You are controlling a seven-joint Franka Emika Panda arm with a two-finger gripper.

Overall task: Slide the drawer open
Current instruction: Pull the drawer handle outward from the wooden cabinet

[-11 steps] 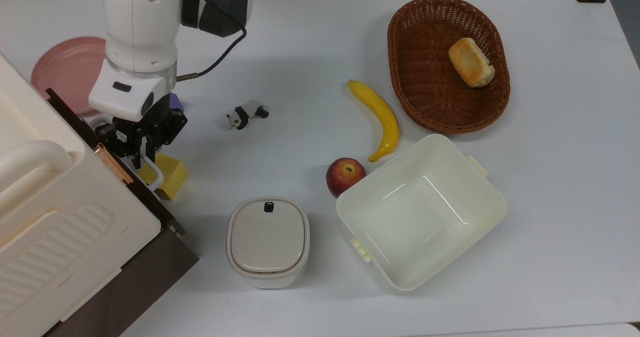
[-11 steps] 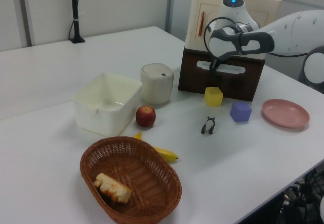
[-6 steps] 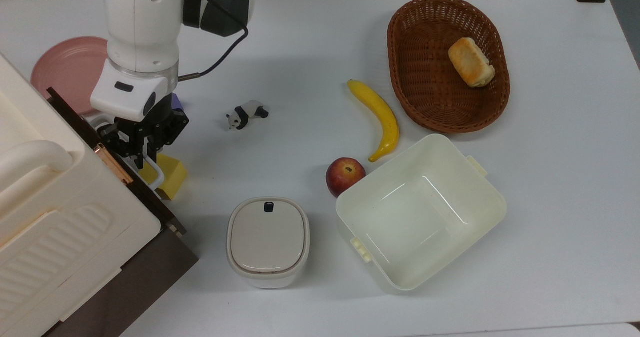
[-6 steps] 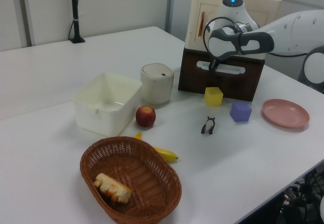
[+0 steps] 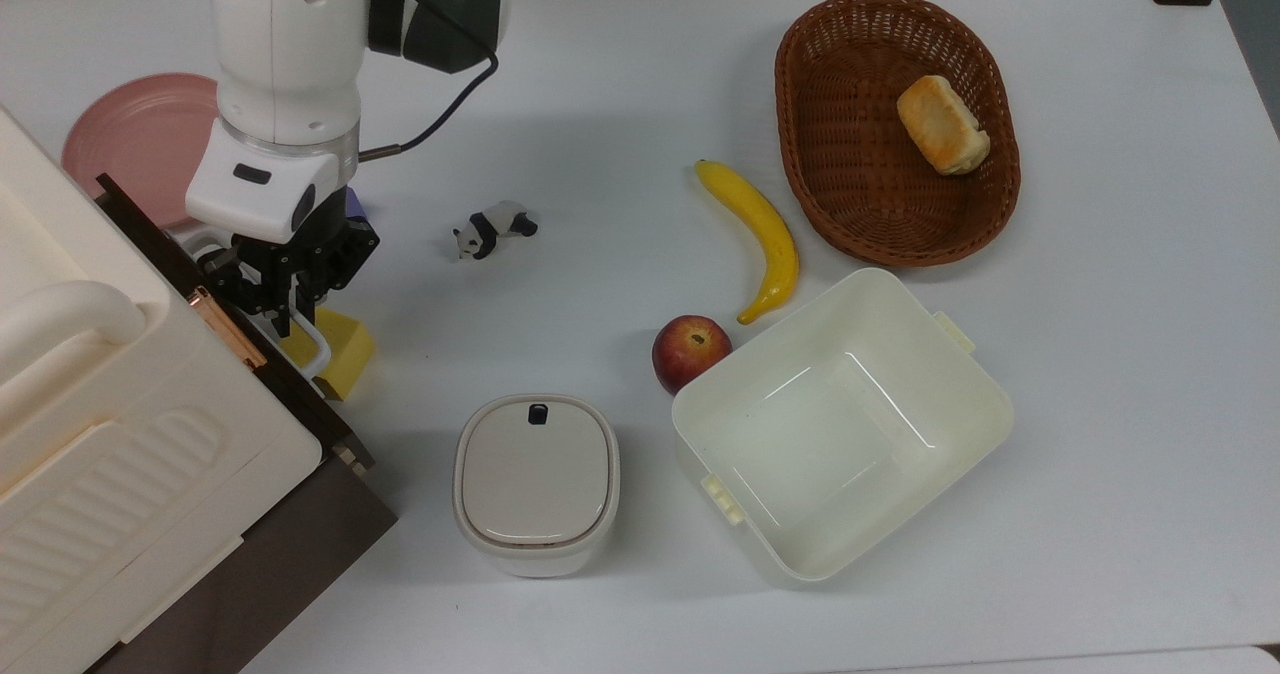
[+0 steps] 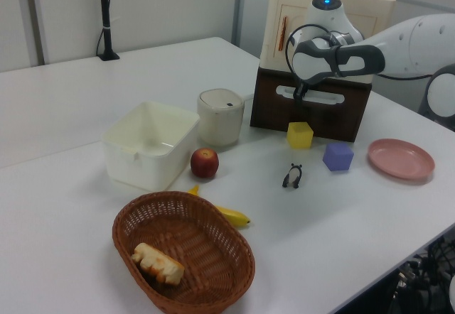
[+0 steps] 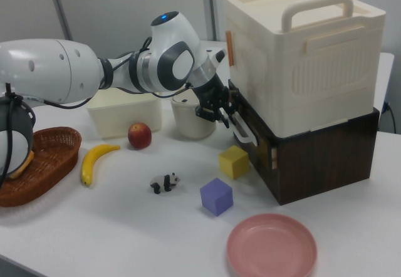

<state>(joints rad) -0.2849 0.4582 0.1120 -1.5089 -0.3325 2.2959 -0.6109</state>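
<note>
1. Drawer (image 7: 301, 158), dark-fronted under the cream cabinet (image 7: 301, 57), sits at the counter's (image 5: 640, 74) nine o'clock edge in the top view.
2. Gripper (image 5: 283, 314) fingers are clamped on its white handle (image 5: 316, 354).
3. Yellow cube (image 5: 345, 352) lies just beside the handle, at its three o'clock.

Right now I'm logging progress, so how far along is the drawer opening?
Done: the gripper has reached the white handle on the drawer and sits at its upper end. In hand: the grasp on that handle; the top view shows dark fingers around the bar. Left: nearly the whole pull, since the dark front panel looks barely out from under the cream cabinet.
</note>
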